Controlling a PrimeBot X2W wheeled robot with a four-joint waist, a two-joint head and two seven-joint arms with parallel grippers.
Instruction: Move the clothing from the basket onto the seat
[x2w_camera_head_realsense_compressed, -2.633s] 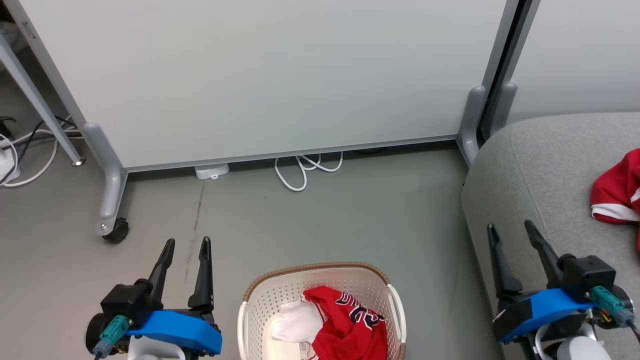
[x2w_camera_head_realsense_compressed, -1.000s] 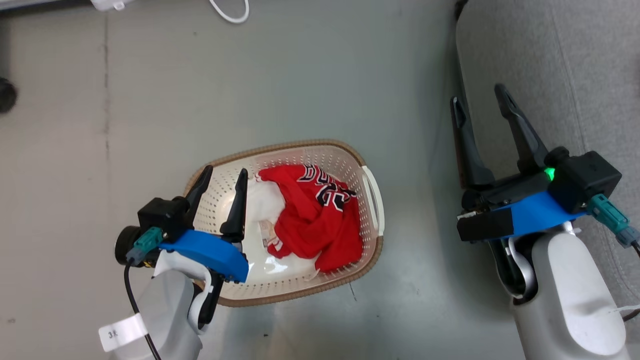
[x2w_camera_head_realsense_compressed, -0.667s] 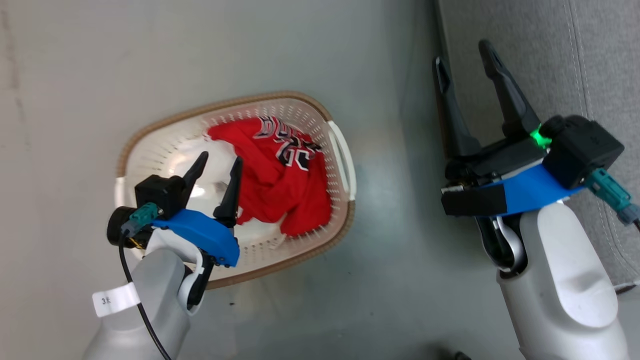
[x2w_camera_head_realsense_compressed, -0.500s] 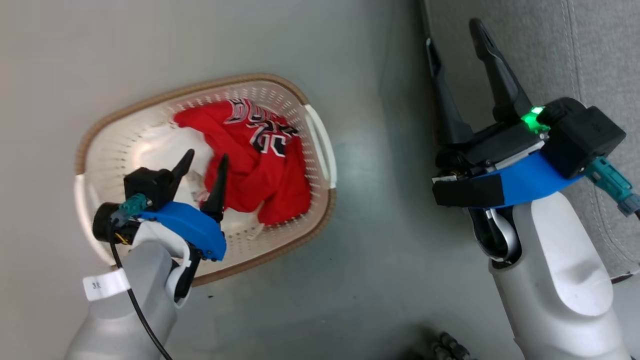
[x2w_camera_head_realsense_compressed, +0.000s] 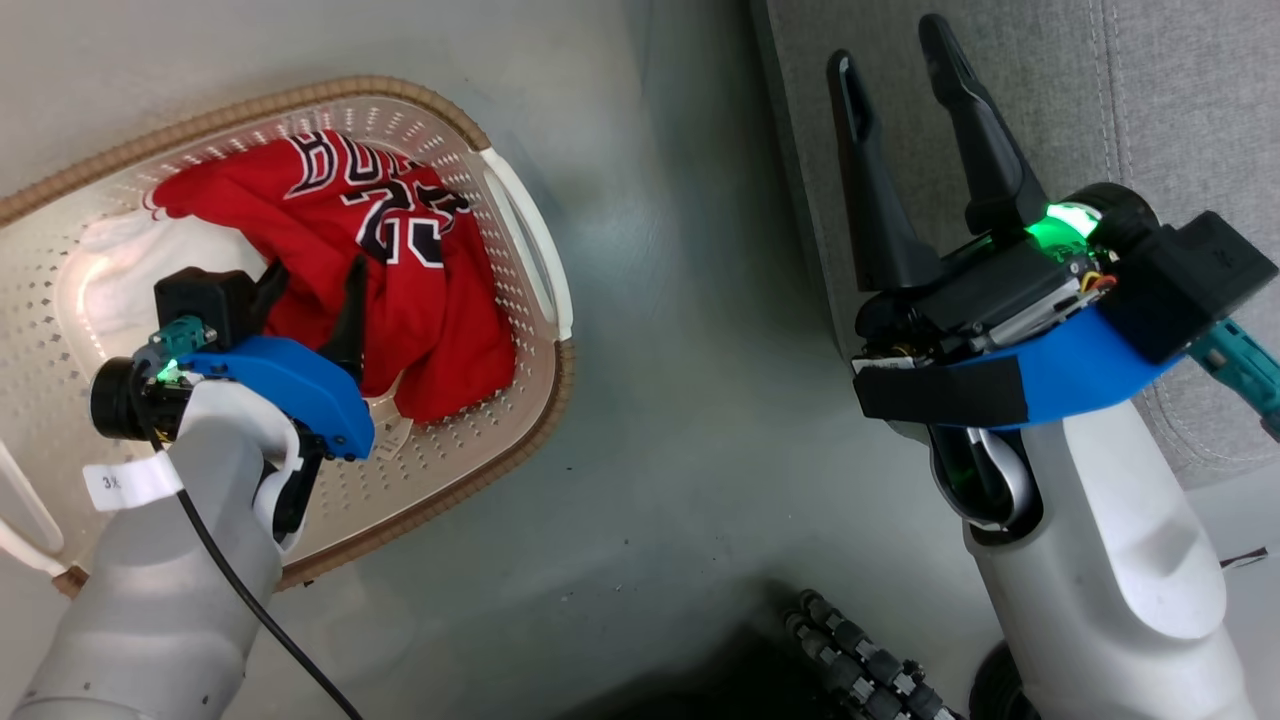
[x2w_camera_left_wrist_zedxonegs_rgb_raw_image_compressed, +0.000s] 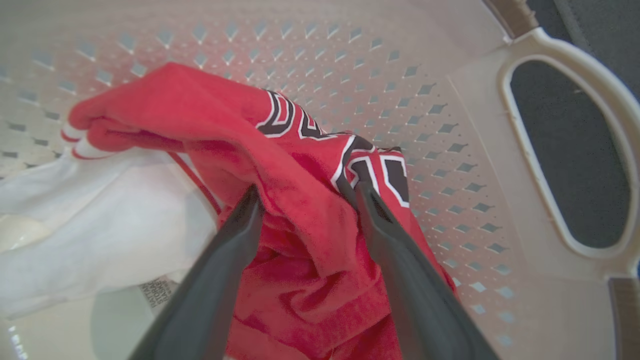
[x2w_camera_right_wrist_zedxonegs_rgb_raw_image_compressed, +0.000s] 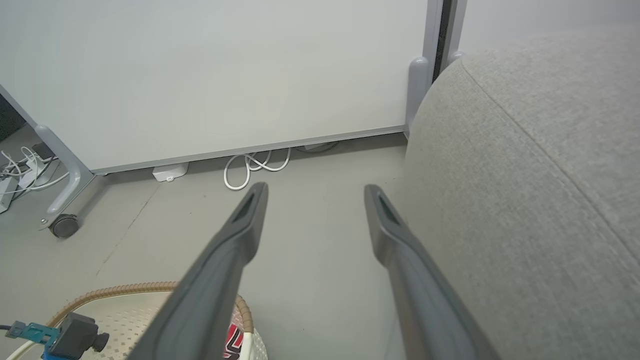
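Light: we find it bright, even, diffuse.
Glare: we note white sheen on the basket (x2w_camera_head_realsense_compressed: 60, 290) base, left.
Shadow: soft, darkest on the near floor (x2w_camera_head_realsense_compressed: 640, 420).
Focus: left wrist view soft at edges.

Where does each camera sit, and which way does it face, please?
Head view: on the head, looking steeply down at floor, basket and seat; left gripper and right gripper show.
Left wrist view: inside the basket, facing the red jersey; its own open fingers straddle a fold.
Right wrist view: beside the seat, facing the white partition across the floor; its own open fingers show.
Shared: head and left wrist views both show red jersey and basket.
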